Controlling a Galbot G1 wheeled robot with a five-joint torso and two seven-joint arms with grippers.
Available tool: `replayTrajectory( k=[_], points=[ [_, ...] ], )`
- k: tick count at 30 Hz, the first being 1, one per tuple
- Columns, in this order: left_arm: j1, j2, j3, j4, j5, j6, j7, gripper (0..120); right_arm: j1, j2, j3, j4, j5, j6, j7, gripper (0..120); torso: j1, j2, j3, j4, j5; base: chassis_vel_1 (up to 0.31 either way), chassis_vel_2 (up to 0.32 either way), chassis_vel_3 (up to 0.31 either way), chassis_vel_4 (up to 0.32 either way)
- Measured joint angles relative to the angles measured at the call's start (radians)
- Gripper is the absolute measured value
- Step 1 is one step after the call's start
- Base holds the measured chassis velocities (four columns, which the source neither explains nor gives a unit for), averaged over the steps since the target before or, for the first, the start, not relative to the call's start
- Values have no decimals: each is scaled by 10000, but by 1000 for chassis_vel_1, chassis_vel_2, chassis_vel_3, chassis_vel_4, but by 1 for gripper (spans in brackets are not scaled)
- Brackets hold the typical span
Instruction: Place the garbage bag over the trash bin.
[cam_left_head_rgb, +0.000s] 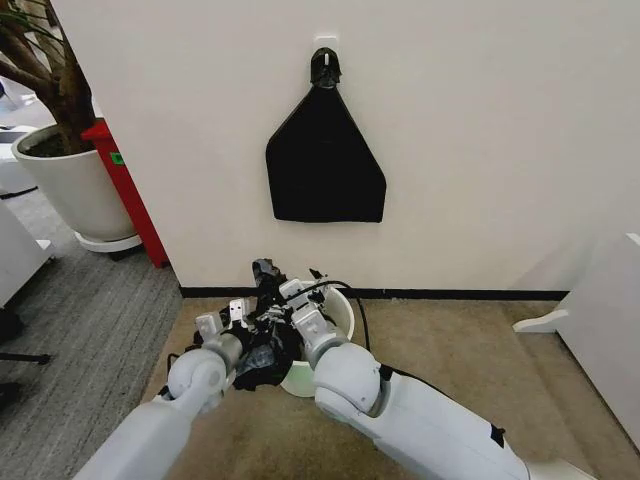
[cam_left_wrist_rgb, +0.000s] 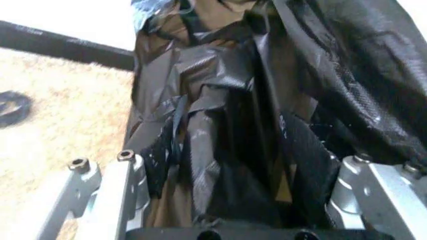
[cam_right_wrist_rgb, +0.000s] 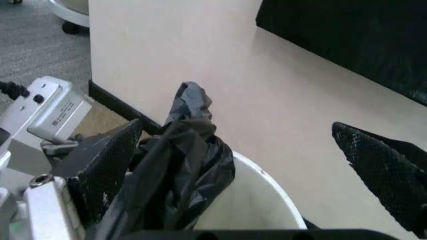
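Note:
The cream-white trash bin (cam_left_head_rgb: 341, 311) stands on the carpet against the wall, and both arms reach down to it. The glossy, crinkly black garbage bag (cam_left_head_rgb: 262, 350) is bunched at the bin's left rim, one end sticking up. My left gripper (cam_left_head_rgb: 250, 316) is closing on the bundle; in the left wrist view the bag (cam_left_wrist_rgb: 233, 100) is packed between the pads of the left gripper (cam_left_wrist_rgb: 233, 165). My right gripper (cam_right_wrist_rgb: 247, 165) is open wide over the bin's rim (cam_right_wrist_rgb: 263, 197), the bag (cam_right_wrist_rgb: 180, 165) resting against one finger (cam_right_wrist_rgb: 107, 160).
A flat black triangular sheet (cam_left_head_rgb: 325, 170) hangs from a wall hook above the bin. A large white plant pot (cam_left_head_rgb: 70, 185) and a red stand (cam_left_head_rgb: 125, 180) are at the left. A white furniture edge (cam_left_head_rgb: 600, 320) stands at the right. Open carpet lies right of the bin.

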Motion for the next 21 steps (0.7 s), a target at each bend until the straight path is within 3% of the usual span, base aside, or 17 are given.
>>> replayTrajectory(
  k=[8,12,14,17,21],
  points=[
    [-9,12,-158,-65,52,1076,-684,58,-155,-77,97,38,-231,175,-160,100,0,0,0,1,0,0,0,0,0],
    [9,-19,-229,-23,68,1399,-768,74,-155,-123,83,97,-236,177,-180,100,-1,0,0,1,-1,0,0,0,0],
    [3,-49,-233,-9,52,1560,-768,75,-169,-139,50,107,-255,195,-182,100,0,0,0,2,0,0,0,0,0],
    [-24,-83,-233,-6,11,1678,-768,71,-214,-143,32,107,-301,253,-185,100,-1,0,-1,2,0,0,0,0,0],
    [-53,-93,-170,-37,-11,1730,-764,56,-295,-189,19,116,-377,347,-232,100,-1,0,0,2,0,0,0,0,0]
  ],
)
